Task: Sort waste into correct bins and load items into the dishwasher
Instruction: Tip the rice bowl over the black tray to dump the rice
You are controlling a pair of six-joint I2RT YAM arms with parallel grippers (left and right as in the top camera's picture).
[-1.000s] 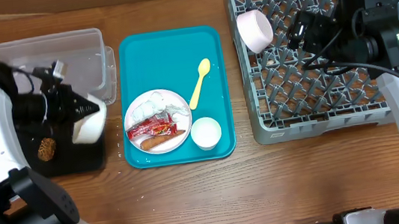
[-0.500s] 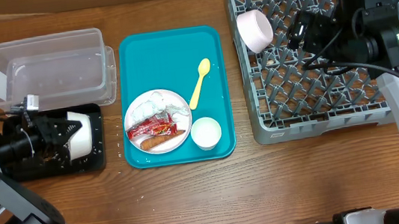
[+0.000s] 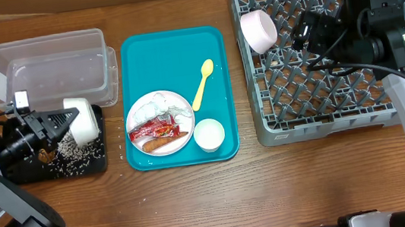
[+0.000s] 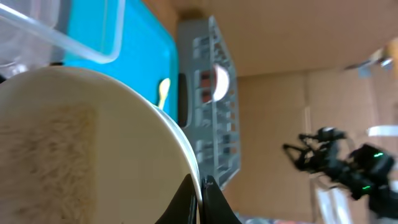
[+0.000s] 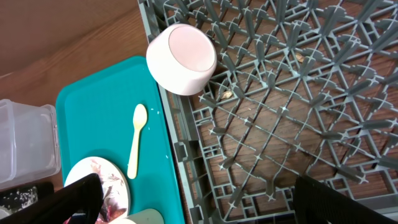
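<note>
Left jaws pinching tipped white bowl (image 3: pixel 85 121), rice grains (image 3: pixel 76 149) strewn on black tray (image 3: pixel 100 165), right jaws spread

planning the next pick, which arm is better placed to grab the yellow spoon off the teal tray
Right. The right end effector is open over the rack, next to the teal tray with the spoon. The left end effector is shut on a bowl tipped over the black tray.
</note>
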